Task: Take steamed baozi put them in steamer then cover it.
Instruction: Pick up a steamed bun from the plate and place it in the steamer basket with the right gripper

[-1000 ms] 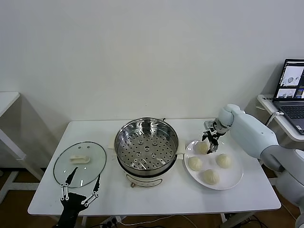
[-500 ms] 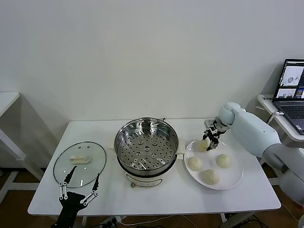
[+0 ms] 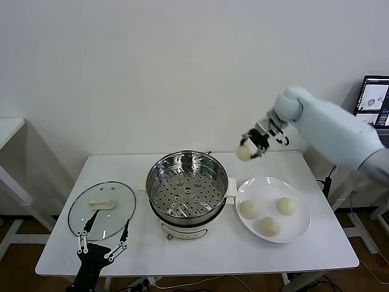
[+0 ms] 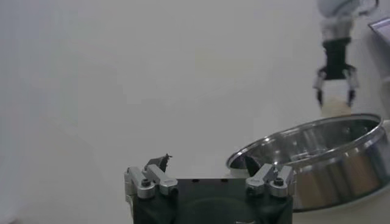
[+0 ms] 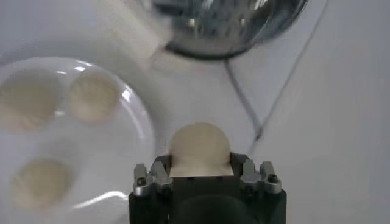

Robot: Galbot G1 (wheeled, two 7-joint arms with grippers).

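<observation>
Above the table, claw-held baozi point(image 3: 244, 151).

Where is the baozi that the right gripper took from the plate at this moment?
In the head view, the baozi is held in the right gripper, lifted in the air on the robot's right, above the gap between the steamer and the white plate.

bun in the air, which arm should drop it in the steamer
Right. The right gripper already holds the bun, raised just beside the steamer. The left gripper is open, low by the lid.
</observation>
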